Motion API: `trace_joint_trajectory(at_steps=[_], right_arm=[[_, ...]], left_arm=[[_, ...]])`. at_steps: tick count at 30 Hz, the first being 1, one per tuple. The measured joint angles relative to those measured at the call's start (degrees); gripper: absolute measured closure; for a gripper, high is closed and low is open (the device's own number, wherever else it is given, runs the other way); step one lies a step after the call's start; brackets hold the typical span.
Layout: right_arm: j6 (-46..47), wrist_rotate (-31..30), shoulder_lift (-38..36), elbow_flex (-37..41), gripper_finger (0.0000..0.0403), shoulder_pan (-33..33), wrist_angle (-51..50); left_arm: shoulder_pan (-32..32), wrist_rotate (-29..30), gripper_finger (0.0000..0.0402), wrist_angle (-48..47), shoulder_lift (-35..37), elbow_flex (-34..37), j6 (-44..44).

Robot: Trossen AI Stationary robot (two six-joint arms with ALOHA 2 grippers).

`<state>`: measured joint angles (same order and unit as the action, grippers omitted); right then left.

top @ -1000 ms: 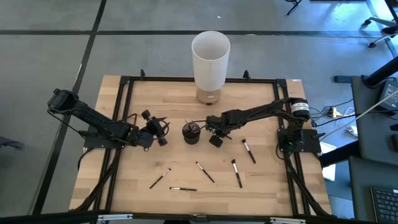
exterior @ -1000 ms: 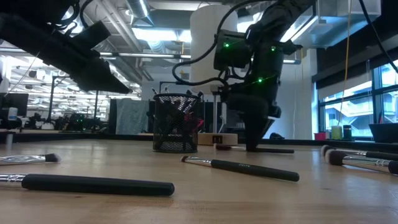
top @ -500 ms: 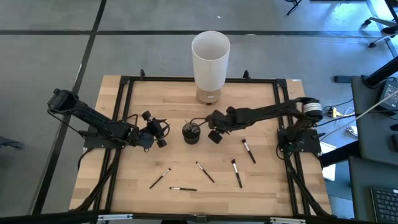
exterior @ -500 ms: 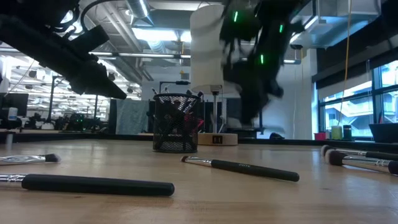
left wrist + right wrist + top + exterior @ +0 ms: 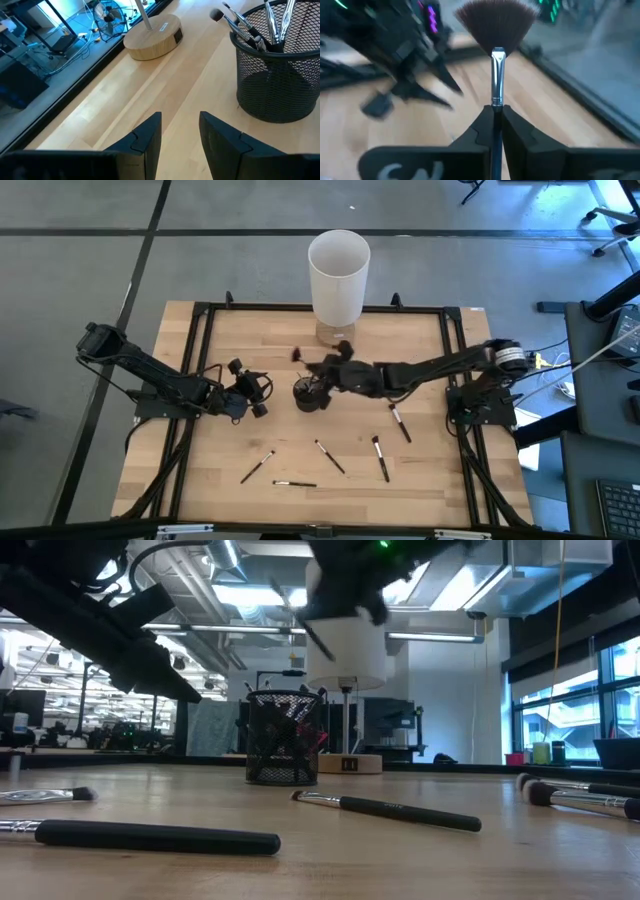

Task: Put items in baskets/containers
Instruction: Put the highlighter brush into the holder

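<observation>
From above, the dark mesh cup (image 5: pixel 307 393) sat near the middle of the table (image 5: pixel 430 480), already holding several brushes. The right gripper (image 5: pixel 318 370) hung just over the cup's far rim, clenched on a fan brush (image 5: pixel 299 355) whose reddish bristles pointed up and to the left. The left gripper (image 5: pixel 258 390) waited beside the cup, on its left. Five more brushes (image 5: pixel 330 457) lay on the wood in front of the cup.

At table height, the cup (image 5: pixel 283 738) stood behind a dark-handled brush (image 5: pixel 386 810); the right arm blurred above it.

The left wrist camera showed its own fingers (image 5: pixel 149 135) parted and empty, the cup (image 5: pixel 277 75) just ahead.

The right wrist camera showed its fingers (image 5: pixel 479 131) gripping the fan brush (image 5: pixel 496 30) by its handle.
</observation>
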<state>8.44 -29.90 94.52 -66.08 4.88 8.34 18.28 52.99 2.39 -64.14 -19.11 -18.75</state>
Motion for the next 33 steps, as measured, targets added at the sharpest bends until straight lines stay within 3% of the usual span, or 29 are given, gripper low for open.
trace_joint_trajectory(at_steps=[6,14,20,33], right_arm=[[-6.6,2.5,9.0,0.1,0.0377,0.7,17.1],[-6.4,2.4,15.9,0.1,0.0367,1.8,22.6],[-5.2,-2.6,14.4,0.1,0.0356,2.6,21.0],[3.2,-2.6,13.3,0.0,0.0249,2.7,11.6]], left_arm=[[0.0,0.3,0.0274,-0.1,0.0,0.0,0.8],[0.0,0.2,0.0274,-2.6,0.0,0.0,0.5],[0.0,0.1,0.0274,-2.5,0.0,0.0,0.4],[0.0,0.1,0.0274,-2.4,0.0,0.0,0.4]])
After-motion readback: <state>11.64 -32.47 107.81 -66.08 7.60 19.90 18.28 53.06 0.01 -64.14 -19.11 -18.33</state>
